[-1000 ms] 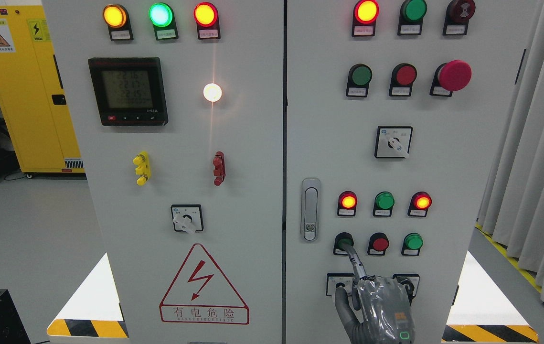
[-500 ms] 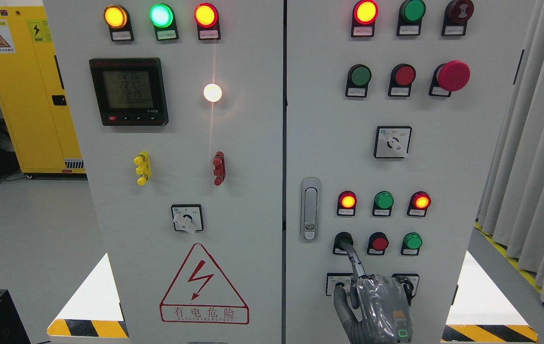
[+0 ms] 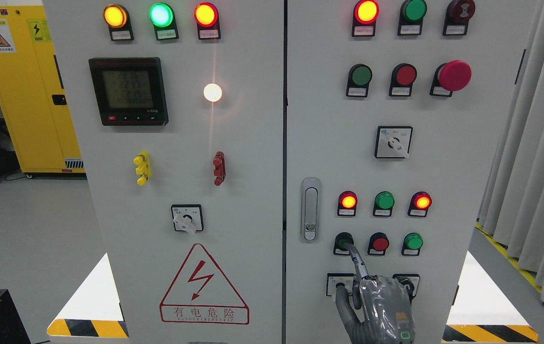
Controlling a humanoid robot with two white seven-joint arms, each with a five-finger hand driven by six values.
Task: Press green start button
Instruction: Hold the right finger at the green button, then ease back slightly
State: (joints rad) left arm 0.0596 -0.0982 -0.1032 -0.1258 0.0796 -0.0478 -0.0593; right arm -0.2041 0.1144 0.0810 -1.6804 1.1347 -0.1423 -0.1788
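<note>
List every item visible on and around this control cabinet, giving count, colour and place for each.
Lit lamps: three, amber, green, red, left door top.
Meter: one, black, left door.
White lamp: one, beside meter.
Terminals: yellow, red, left door middle.
Rotary switches: four, one left door, three right door.
Warning triangle: red, left door bottom.
Mushroom button: red, right door upper.
Handle: silver, right door.
Green start button: right door lower.
Yellow cabinet: far left.
Curtain: grey, right.
Hand: grey, one finger on the start button.
</note>
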